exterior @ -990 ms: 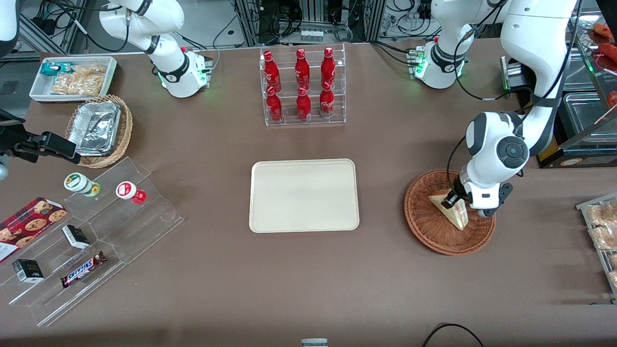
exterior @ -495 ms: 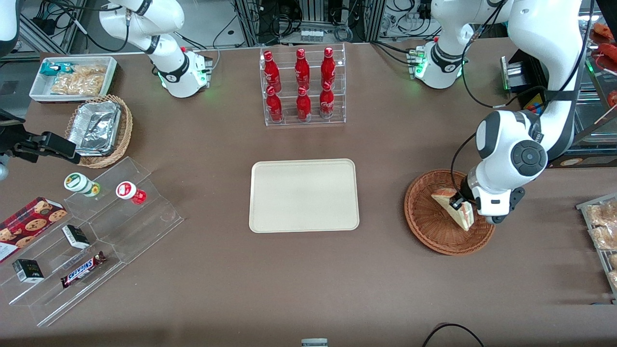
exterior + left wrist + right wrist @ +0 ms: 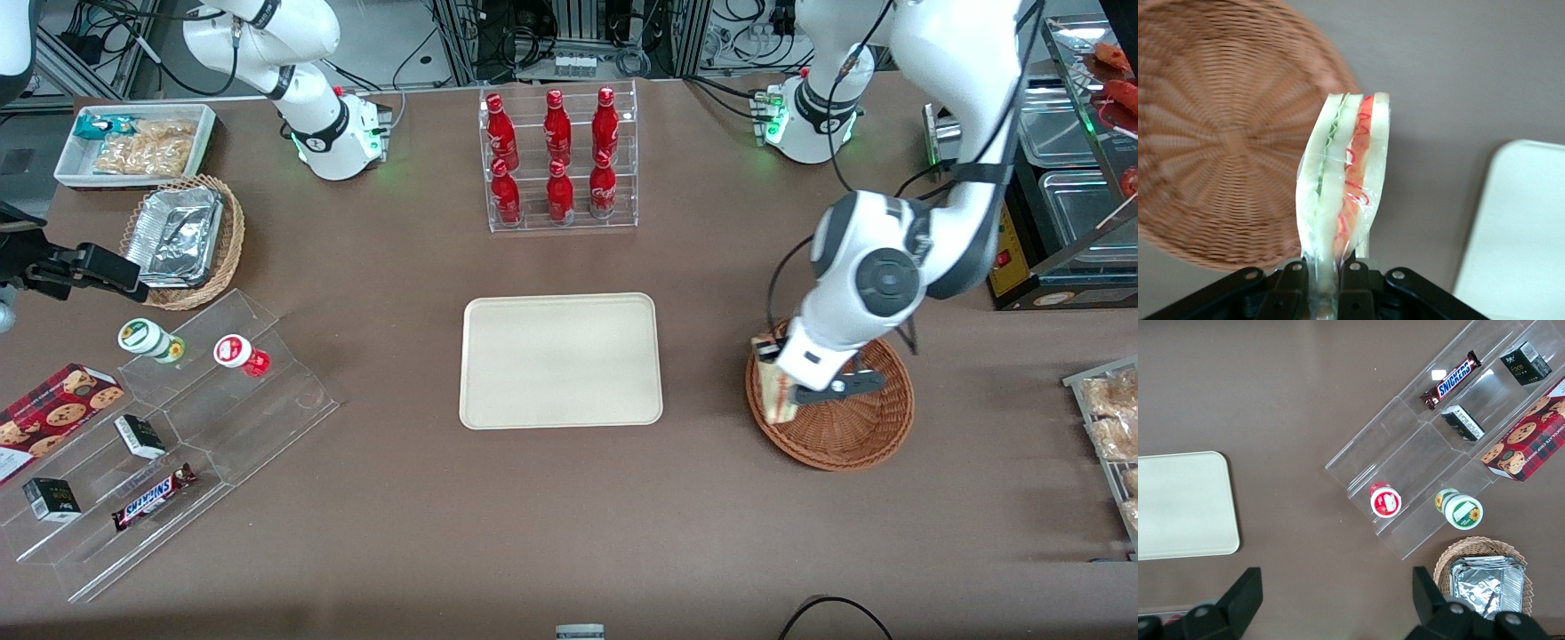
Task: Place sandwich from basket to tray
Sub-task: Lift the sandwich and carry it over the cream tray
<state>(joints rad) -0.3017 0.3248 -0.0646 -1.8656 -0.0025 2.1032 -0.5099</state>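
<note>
You have lifted the small triangular sandwich wedge of pale bread with red and green filling in clear wrap (image 3: pixel 774 388) off the floor of the round reddish-brown woven wicker basket (image 3: pixel 867 436), where it lay flat a second ago. It now hangs on edge above the basket's rim, on the side nearest the flat cream-beige rectangular tray (image 3: pixel 560 360). The left arm's two-finger gripper (image 3: pixel 1324 291) has risen and swung from over the basket's middle to that rim, its black fingers (image 3: pixel 1353 280) clamped on the sandwich's upper end. The arm's white elbow has shifted toward the tray too, leaving the basket's woven floor bare.
</note>
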